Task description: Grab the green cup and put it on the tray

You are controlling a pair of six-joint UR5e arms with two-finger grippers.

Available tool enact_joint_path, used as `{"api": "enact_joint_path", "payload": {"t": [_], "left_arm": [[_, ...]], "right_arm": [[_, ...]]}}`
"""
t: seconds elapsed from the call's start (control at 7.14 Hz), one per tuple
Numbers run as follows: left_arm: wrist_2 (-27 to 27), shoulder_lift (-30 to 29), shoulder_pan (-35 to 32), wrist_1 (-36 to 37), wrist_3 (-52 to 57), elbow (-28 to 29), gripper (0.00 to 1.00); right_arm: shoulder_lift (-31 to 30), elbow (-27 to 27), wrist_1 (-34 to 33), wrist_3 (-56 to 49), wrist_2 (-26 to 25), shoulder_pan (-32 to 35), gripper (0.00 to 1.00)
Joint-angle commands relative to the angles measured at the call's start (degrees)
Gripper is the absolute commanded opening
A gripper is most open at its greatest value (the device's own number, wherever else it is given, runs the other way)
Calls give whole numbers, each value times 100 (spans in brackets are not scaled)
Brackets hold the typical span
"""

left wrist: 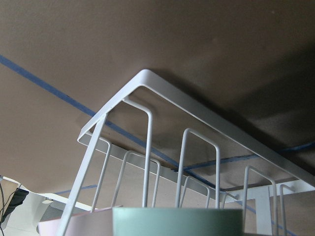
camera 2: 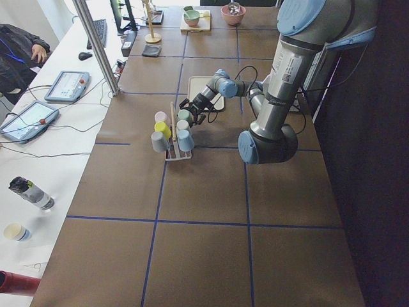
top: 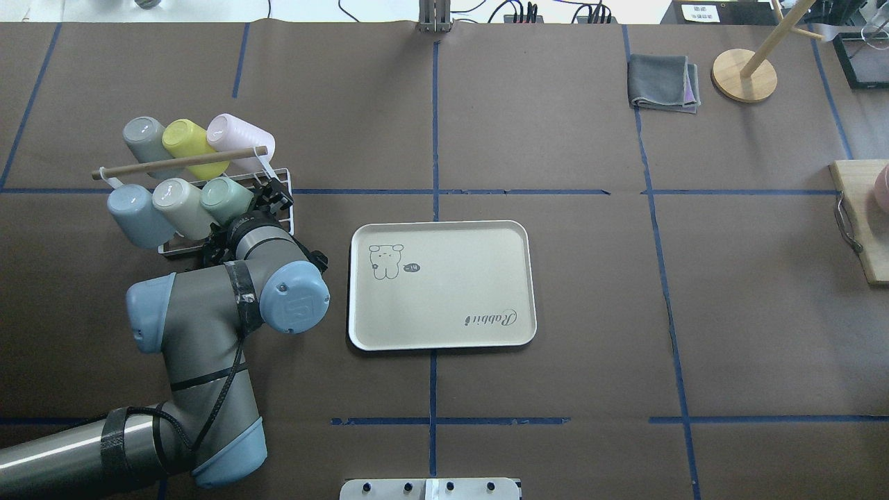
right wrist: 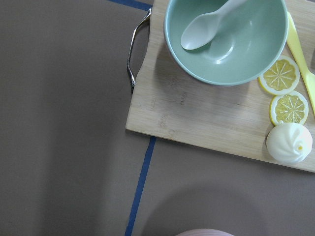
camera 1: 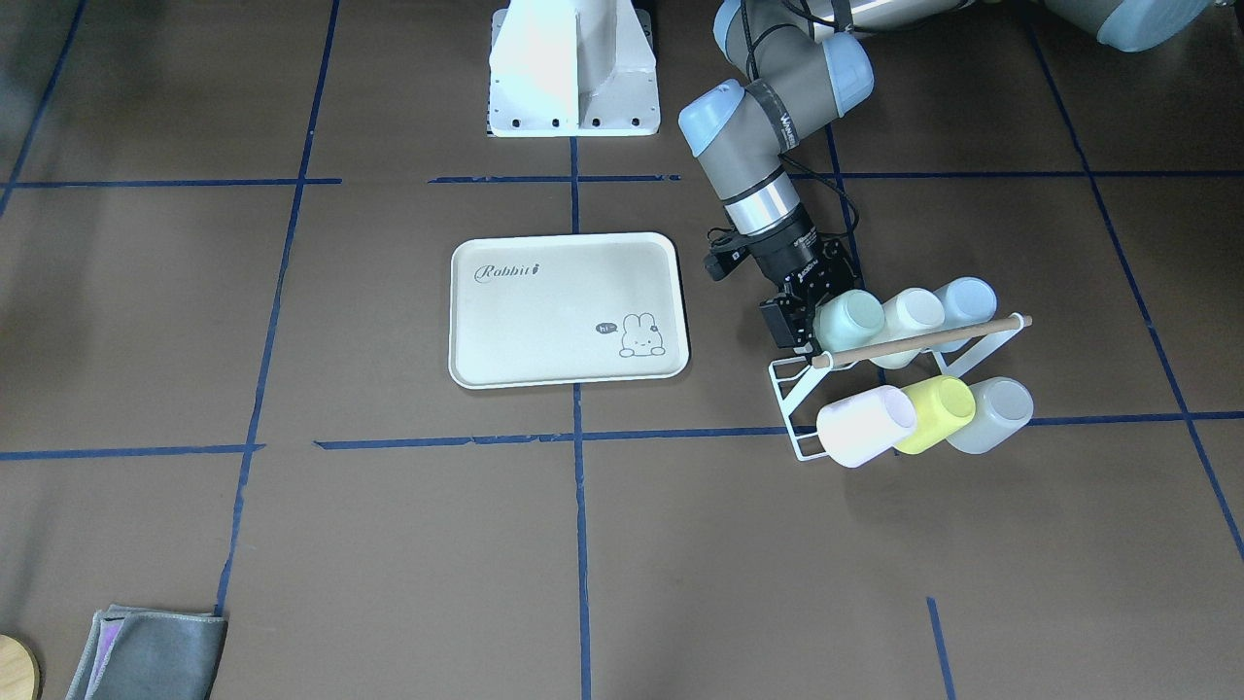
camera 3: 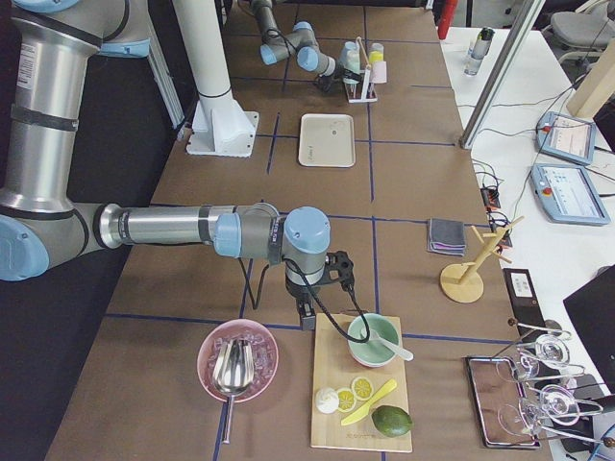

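Tray [camera 1: 544, 331] sat near white rack [camera 1: 933, 337], where left gripper [camera 1: 807, 321] was right at green cup [camera 1: 851, 321]; it was spread, not pinching.

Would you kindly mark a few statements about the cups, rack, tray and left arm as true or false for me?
1. The green cup rests on the white wire rack. True.
2. The tray already holds a cup. False: no cup is on it.
3. The left claw is right beside the green cup. True.
4. The rack carries four cups. False: it carries six.
5. The mint bowl holds a white spoon. True.
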Motion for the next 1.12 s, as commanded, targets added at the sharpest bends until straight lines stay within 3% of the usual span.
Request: {"api": "enact_joint_path", "payload": {"t": [0.0,0.14,0.56,0.98], "left_arm": [[0,-9,1,-110,-52,38,79],[0,0,-8,-102,-104,12,65],[35,0,-25,-102,-88,-102,64],[44,184,-69,-49,0,-629,64]], "right_arm": [[0,9,-9,0,0,-4,100],[0,9,0,0,0,5,100],[0,0,0,0,0,-4,100],[0,0,0,8,0,-4,100]]}}
